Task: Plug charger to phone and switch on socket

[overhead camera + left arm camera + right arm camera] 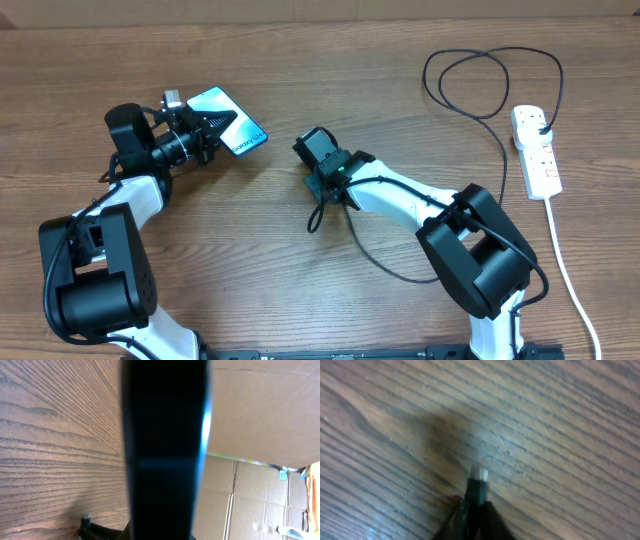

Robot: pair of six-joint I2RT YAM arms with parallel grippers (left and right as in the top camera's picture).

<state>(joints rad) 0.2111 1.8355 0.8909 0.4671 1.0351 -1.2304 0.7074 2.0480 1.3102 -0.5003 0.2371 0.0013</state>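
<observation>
The phone [232, 122], light blue screen, is held at the far left by my left gripper [205, 131], which is shut on its near end. In the left wrist view the phone [165, 445] fills the middle as a dark slab seen edge-on. My right gripper [316, 152] at the table's middle is shut on the charger's connector end; the wrist view shows the black connector with its metal tip [479, 480] sticking out between the fingers. The black cable [470, 115] runs right in a loop to a plug in the white socket [536, 148].
The socket's thick white cord [565, 265] runs down the right side to the front edge. The charger cable [372, 255] also curls under my right arm. Cardboard boxes [260, 435] stand beyond the table.
</observation>
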